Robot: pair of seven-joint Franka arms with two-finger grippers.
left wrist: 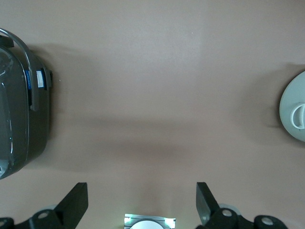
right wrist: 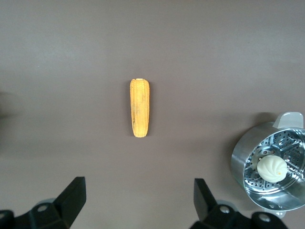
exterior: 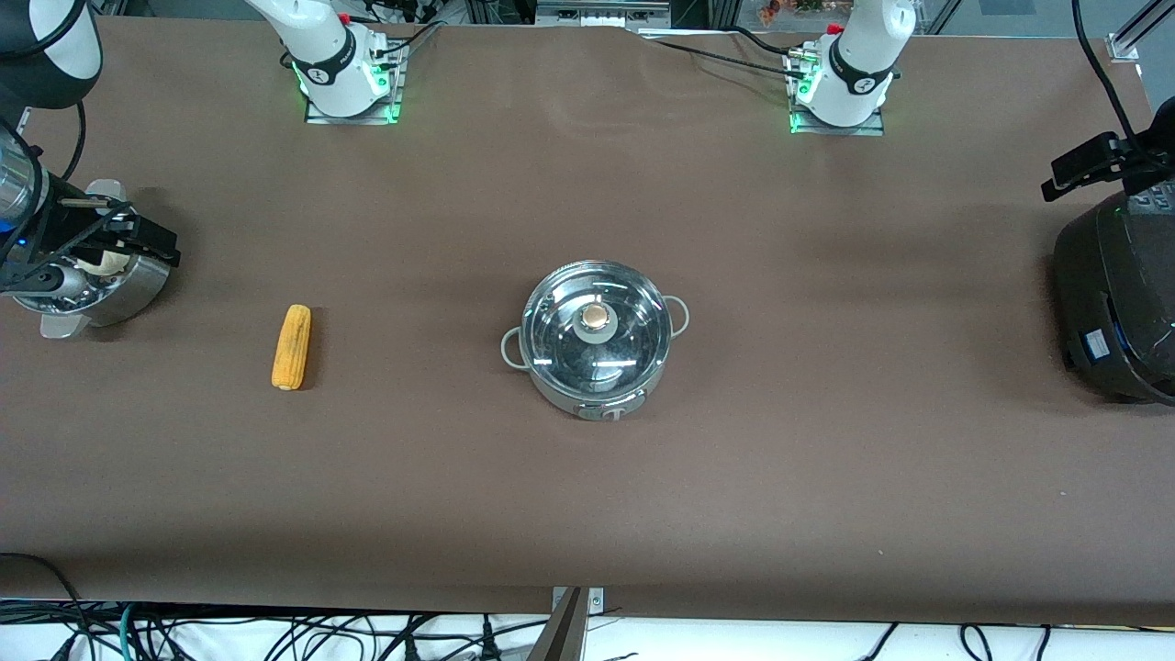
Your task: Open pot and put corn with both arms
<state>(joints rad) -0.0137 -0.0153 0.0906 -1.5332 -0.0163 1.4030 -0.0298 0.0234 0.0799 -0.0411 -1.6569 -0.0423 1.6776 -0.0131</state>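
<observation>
The steel pot [exterior: 595, 353] stands mid-table with its glass lid [exterior: 633, 335] on, brass knob on top. Its rim and one loop handle show in the left wrist view [left wrist: 296, 116]. The yellow-orange corn [exterior: 292, 347] lies on the table toward the right arm's end, apart from the pot, and shows whole in the right wrist view [right wrist: 139, 108]. My right gripper [exterior: 151, 240] [right wrist: 139, 186] hangs open and empty high over that end, by the steamer bowl. My left gripper [exterior: 1069, 170] [left wrist: 142, 191] hangs open and empty high over the left arm's end.
A steel perforated steamer bowl [exterior: 128, 289] [right wrist: 248, 160] with a white bun [right wrist: 272, 168] stands beside the corn at the right arm's end. A large black cooker [exterior: 1115, 294] [left wrist: 19, 119] stands at the left arm's end. Brown tabletop [exterior: 826, 441] surrounds the pot.
</observation>
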